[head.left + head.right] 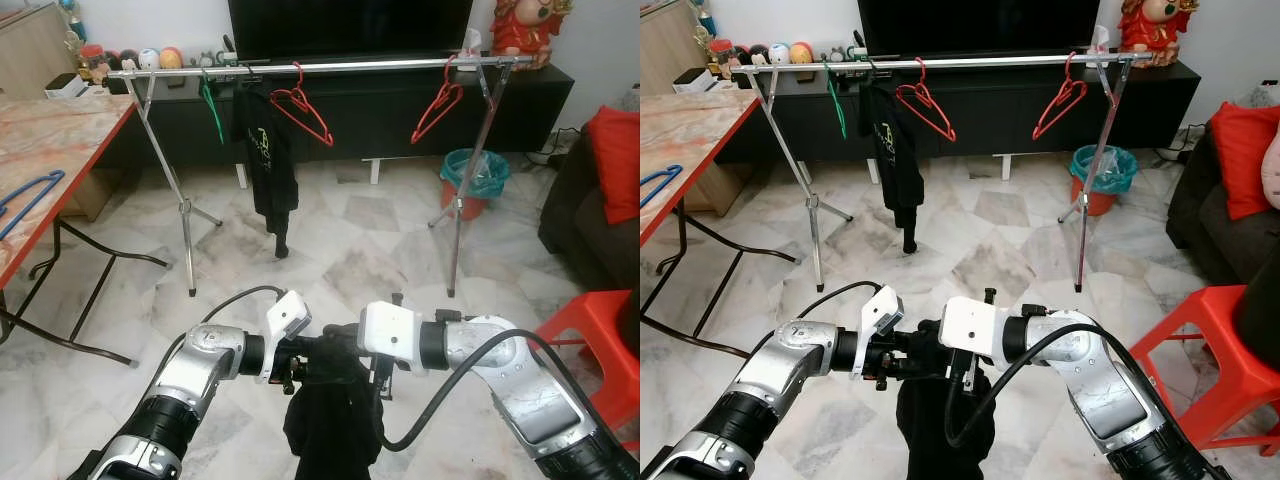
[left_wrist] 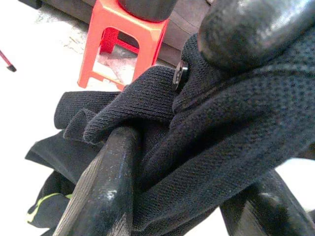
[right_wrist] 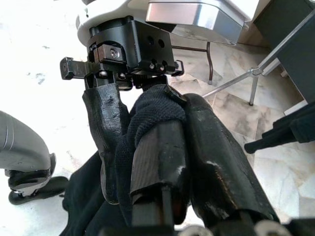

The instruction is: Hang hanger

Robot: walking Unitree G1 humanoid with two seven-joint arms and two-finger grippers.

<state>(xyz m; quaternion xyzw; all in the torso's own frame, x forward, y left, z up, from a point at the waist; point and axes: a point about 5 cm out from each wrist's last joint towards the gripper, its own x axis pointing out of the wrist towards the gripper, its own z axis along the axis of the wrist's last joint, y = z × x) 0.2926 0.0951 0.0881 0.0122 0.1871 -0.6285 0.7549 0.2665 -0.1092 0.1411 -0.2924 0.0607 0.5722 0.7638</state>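
— Black knit cloth, that is what both tools are clamped on: a dark garment (image 1: 330, 415) is bunched low between the arms, with the left tool (image 1: 300, 368) and the right tool (image 1: 372, 368) brought nose to nose over it.

— And the fingers themselves?
— The right tool's pressed together on the fabric, the left tool's apart with fabric between them. From the left wrist a finger (image 2: 106, 187) is seen with knit folded over and around it; from the right wrist, cloth is pinched between that tool's fingers (image 3: 157, 157), the other tool facing it just beyond.

— Is a hanger seen inside that bundle?
— It cannot be told; only cloth is made out, hanging down towards the marble floor (image 1: 370, 240).

— So where must it be taken?
— Straight ahead and up. A silver rail (image 1: 380, 66) is stretched across the view, its long axis running left to right, well apart from the tools and above them. Along it are carried a green hanger (image 1: 212, 108), a hung black shirt (image 1: 268, 160), and two red hangers (image 1: 300, 112) (image 1: 438, 108).

— Which arm is nearer?
— Neither, as judged: the bundle is held about centred on the rail, so a forward approach and a lift by both would be called for. A bare stretch between the red hangers is offered dead ahead.
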